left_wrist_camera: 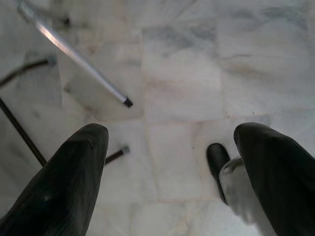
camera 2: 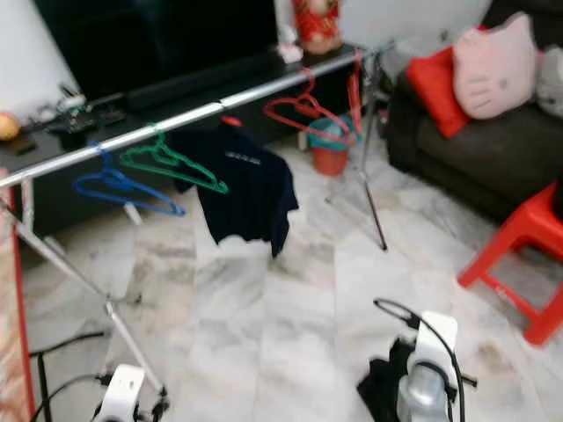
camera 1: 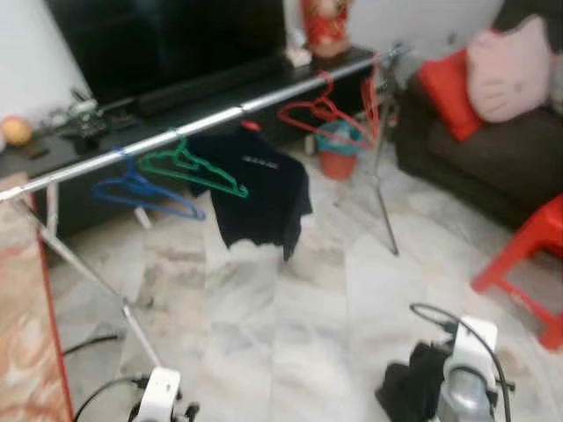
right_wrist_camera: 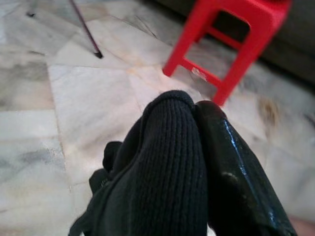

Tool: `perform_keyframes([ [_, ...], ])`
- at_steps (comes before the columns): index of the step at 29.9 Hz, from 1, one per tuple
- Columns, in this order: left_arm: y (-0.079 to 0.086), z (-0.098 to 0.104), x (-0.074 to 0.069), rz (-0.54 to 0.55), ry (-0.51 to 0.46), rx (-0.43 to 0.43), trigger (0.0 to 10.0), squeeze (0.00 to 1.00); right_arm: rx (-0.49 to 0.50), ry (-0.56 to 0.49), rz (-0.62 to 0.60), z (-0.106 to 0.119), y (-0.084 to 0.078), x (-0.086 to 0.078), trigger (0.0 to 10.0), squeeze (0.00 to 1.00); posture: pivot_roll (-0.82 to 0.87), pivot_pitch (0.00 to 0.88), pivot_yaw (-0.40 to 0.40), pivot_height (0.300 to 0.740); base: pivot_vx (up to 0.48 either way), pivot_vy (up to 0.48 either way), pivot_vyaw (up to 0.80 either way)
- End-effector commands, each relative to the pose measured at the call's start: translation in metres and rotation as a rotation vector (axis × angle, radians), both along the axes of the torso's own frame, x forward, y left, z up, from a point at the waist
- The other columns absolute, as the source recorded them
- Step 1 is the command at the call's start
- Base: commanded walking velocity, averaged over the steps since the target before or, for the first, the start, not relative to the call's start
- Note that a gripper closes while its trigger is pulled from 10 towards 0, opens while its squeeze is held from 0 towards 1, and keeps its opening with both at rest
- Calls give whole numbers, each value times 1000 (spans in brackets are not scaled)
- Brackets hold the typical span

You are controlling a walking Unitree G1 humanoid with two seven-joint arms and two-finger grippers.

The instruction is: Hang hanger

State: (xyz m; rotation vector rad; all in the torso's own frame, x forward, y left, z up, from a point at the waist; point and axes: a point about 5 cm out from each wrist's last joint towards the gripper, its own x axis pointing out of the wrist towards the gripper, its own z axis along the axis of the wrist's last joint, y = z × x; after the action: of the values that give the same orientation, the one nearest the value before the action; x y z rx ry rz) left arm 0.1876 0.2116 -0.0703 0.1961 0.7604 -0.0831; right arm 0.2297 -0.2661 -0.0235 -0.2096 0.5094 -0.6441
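Observation:
A silver rail (camera 1: 220, 117) of a clothes rack crosses the room. A blue hanger (camera 1: 141, 195), a green hanger (camera 1: 198, 171) and a red hanger (camera 1: 321, 114) hang from it, with a dark T-shirt (camera 1: 259, 189) draped between them. My right gripper (right_wrist_camera: 197, 113) is low at the bottom right, shut on a black knit cloth (right_wrist_camera: 162, 172) that also shows as the black cloth (camera 1: 409, 382) in the left eye view. My left gripper (left_wrist_camera: 172, 142) hangs low over the marble floor, open, with nothing between its fingers (left_wrist_camera: 69, 182).
The rack's legs (left_wrist_camera: 74, 54) spread over the floor at my left. A red stool (camera 1: 528, 264) stands at the right, beside a dark sofa (camera 1: 493, 167) with cushions. A TV console (camera 1: 132, 123) and a red bucket (camera 1: 337, 151) sit behind the rail.

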Motion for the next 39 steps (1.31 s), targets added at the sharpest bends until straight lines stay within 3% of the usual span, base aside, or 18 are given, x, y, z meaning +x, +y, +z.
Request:
perform_keyframes([
  [1, 6, -3, -7, 2, 30, 23, 10000, 0, 8, -32, 11, 4, 5, 7, 10000, 0, -78, 0, 45, 740, 0, 0, 800],
  [14, 6, -5, -10, 7, 46, 24, 10000, 0, 10, -25, 11, 3, 6, 6, 10000, 0, -78, 0, 44, 740, 0, 0, 800],
  [17, 6, -5, -10, 5, 47, 25, 10000, 0, 100, -18, 34, -2, 13, 7, 10000, 0, -78, 0, 44, 740, 0, 0, 579],
  [19, 5, -5, -10, 4, 47, 25, 10000, 0, 187, -11, 59, -6, 21, 8, 10000, 0, -78, 0, 44, 740, 0, 0, 0],
  [22, 5, -5, -10, 2, 49, 25, 10000, 0, 227, 23, 135, -13, 36, 7, 10000, 0, -80, 0, 40, 740, 0, 0, 0],
  [39, 4, -8, -16, -15, 71, 38, 10000, 0, 254, 75, 144, -22, 39, -3, 10000, 0, -79, 0, 30, 740, 0, 0, 0],
])
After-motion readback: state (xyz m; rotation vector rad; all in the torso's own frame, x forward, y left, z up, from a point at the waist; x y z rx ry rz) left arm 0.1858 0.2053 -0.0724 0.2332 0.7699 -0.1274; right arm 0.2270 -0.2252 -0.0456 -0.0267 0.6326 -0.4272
